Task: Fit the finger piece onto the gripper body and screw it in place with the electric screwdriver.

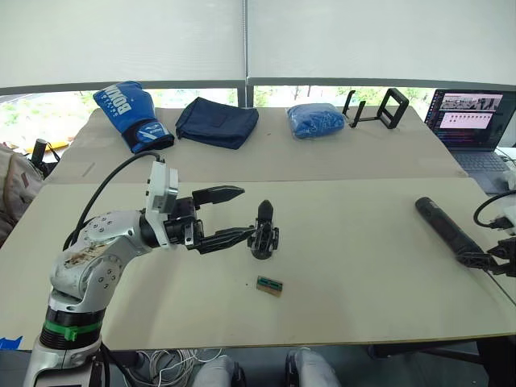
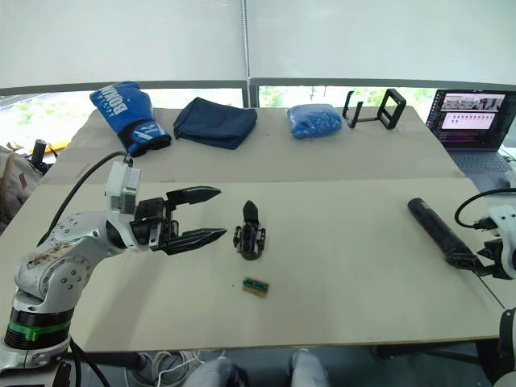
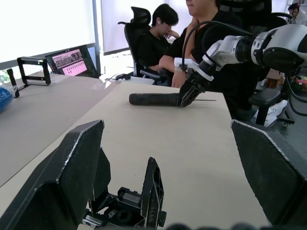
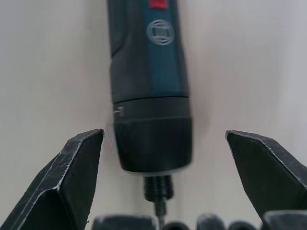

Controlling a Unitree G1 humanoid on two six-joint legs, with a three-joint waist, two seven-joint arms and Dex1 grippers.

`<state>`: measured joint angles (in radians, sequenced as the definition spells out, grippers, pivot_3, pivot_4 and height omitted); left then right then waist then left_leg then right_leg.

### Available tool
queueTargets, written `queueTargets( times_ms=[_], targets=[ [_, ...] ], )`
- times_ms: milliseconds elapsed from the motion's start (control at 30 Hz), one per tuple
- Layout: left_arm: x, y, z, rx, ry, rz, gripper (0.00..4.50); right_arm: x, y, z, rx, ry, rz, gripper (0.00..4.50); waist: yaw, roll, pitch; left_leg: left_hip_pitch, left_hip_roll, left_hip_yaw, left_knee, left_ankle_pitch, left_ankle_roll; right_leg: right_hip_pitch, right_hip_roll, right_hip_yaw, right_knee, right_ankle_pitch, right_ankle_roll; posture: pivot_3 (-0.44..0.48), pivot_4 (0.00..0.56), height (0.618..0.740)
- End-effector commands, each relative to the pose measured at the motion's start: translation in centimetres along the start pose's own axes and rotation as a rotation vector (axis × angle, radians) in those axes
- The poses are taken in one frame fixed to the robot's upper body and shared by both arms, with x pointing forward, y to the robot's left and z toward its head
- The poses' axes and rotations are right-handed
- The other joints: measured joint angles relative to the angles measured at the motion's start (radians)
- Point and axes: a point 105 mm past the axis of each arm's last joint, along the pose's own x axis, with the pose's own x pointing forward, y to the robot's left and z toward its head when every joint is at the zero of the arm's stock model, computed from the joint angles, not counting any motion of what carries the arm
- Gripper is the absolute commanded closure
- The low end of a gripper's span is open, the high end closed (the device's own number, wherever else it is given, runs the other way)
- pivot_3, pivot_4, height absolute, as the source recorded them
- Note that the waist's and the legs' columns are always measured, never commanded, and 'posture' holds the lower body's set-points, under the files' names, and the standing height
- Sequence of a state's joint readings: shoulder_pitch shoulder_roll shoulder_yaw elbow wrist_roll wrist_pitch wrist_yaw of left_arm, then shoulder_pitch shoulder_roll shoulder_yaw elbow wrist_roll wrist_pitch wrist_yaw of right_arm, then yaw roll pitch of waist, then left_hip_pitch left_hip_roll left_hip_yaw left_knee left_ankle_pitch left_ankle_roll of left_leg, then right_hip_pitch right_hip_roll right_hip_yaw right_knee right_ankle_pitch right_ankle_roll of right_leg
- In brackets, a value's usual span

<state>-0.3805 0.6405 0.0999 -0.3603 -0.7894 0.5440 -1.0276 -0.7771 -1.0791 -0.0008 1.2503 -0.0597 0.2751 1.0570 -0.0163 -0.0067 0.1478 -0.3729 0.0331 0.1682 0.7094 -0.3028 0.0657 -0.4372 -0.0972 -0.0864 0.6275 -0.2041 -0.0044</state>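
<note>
L gripper (image 1: pixel 230 216) level, fingers apart, beside gripper body (image 1: pixel 264 231). R gripper (image 4: pixel 163 191) spread astride electric screwdriver (image 4: pixel 148 81); round logo, possibly Bosch.

Two pale benches (image 1: pixel 339 266) butt together under a wall of windows, white roller blinds (image 1: pixel 121 40) pulled most of the way down, daylight and greenery showing beneath. A laptop (image 1: pixel 472 121) glows open at the far right corner. Beyond the bench end, two people sit in black office chairs (image 3: pixel 136 21), one wearing earbuds.
</note>
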Motion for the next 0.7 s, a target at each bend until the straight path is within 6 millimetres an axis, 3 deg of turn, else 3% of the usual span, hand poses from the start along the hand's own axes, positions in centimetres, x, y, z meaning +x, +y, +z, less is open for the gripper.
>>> queueTargets(
  times_ms=[33, 100, 200, 367, 500, 700],
  targets=[
    [-0.1, -0.2, 1.3, 0.05, -0.011, -0.02, 0.03, 0.2, 0.1, 1.6, -0.049, -0.061, -0.008, 0.0, -0.001, 0.0, 0.0, 0.0, 0.0, 0.0, 0.0, 0.0, 0.0, 0.0, 0.0, 0.0, 0.0, 0.0, 0.0, 0.0, 0.15, 0.74],
    [-0.1, -0.2, 1.3, 0.05, -0.008, -0.022, 0.03, 0.5, 0.4, 1.8, -0.045, -0.071, 0.001, 0.0, -0.001, 0.0, 0.0, 0.0, 0.0, 0.0, 0.0, 0.0, 0.0, 0.0, 0.0, -0.001, 0.0, 0.0, 0.0, 0.0, 0.15, 0.74],
    [-0.2, -0.2, 1.4, 0.05, -0.005, -0.024, 0.0, 0.9, 0.9, 2.3, -0.054, -0.104, 0.021, 0.74, -0.003, 0.0, 0.0, 0.001, 0.0, 0.0, 0.0, 0.0, 0.0, 0.0, 0.001, -0.001, 0.0, 0.0, 0.0, 0.0, 0.15, 0.74],
    [-0.4, -0.2, 1.4, 0.049, 0.007, -0.022, 0.0, 1.1, 1.3, 2.1, -0.059, -0.095, 0.045, 2.53, -0.003, 0.0, 0.0, 0.001, 0.0, 0.0, 0.0, 0.0, -0.001, 0.0, 0.001, -0.002, 0.0, 0.0, 0.0, 0.0, 0.15, 0.74],
    [-0.5, -0.2, 1.2, 0.051, 0.014, -0.024, 0.0, 0.8, 0.8, 2.3, -0.1, -0.117, 0.017, 2.57, -0.004, 0.0, 0.0, 0.001, 0.0, 0.0, 0.0, 0.0, -0.001, 0.0, 0.001, -0.002, 0.0, 0.001, -0.001, 0.0, 0.15, 0.74],
    [-1.0, -0.2, 0.8, 0.07, 0.033, -0.044, 0.0, -1.3, 1.3, 5.7, -0.269, -0.248, 0.069, 2.57, -0.005, 0.006, 0.003, 0.001, 0.0, 0.002, 0.0, 0.0, -0.001, -0.001, 0.001, -0.003, 0.001, 0.0, 0.0, 0.0, 0.15, 0.74]
  ],
)
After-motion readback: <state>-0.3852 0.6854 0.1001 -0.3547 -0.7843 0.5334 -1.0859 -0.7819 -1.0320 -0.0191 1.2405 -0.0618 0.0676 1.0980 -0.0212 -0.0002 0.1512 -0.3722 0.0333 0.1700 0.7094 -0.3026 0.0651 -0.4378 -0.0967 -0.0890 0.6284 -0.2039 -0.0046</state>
